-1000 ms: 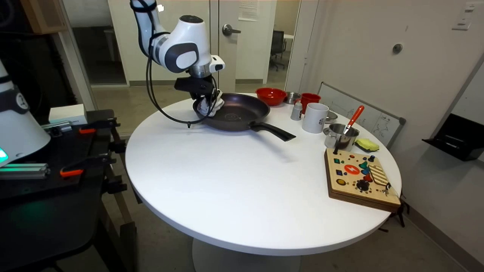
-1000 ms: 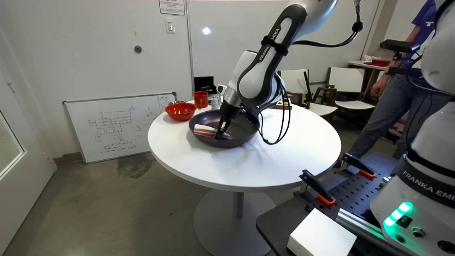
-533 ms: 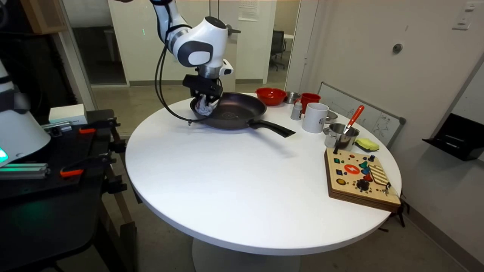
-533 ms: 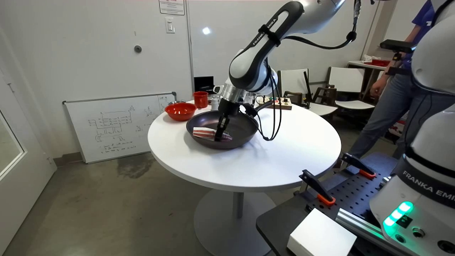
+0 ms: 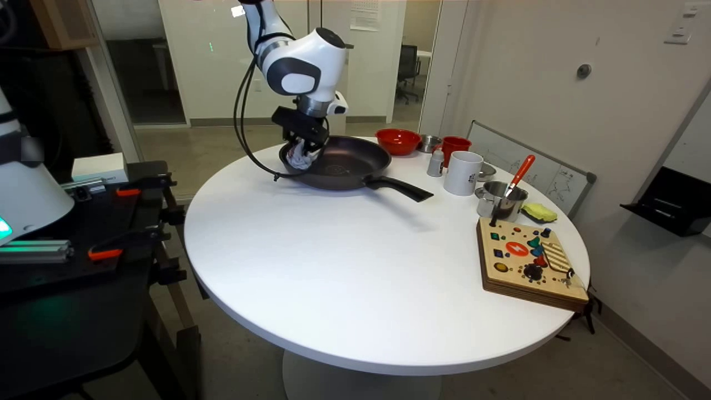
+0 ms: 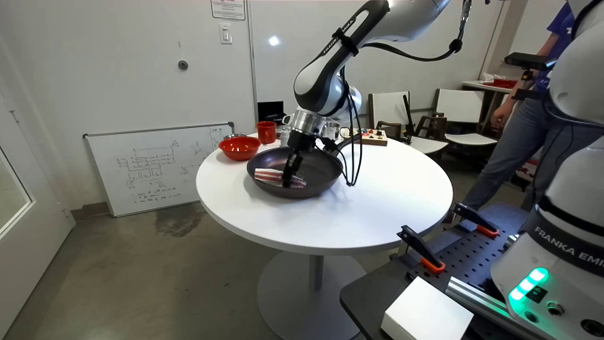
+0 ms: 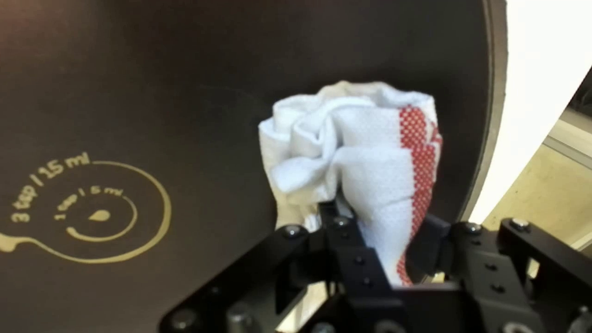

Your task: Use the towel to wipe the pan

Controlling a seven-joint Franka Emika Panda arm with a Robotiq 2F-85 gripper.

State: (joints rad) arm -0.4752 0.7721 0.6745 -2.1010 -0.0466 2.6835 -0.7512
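Observation:
The white towel with red stripes [image 7: 370,162] is bunched up inside the dark frying pan [image 7: 185,115]. It shows in both exterior views [image 5: 301,156] [image 6: 268,176]. The pan [image 5: 361,161] [image 6: 324,172] stands on the white table with its black handle [image 5: 402,189] pointing away from the towel. My gripper [image 7: 388,236] has the towel between its two fingers and is closed on it. In both exterior views the gripper [image 5: 304,143] [image 6: 289,175] points down, tilted, into the pan near its rim. The towel appears to touch the pan floor; its underside is hidden.
A red bowl [image 5: 398,142], a red cup [image 5: 455,149], a white mug [image 5: 462,173], a small shaker [image 5: 436,164] and a metal pot [image 5: 501,200] stand beyond the pan. A wooden switch board [image 5: 527,266] lies at the table edge. Cables hang from the arm.
The arm's upper part has swung over and the hand tilts more. The pan and towel have shifted slightly, to the left in both exterior views. The towel stays in the gripper.

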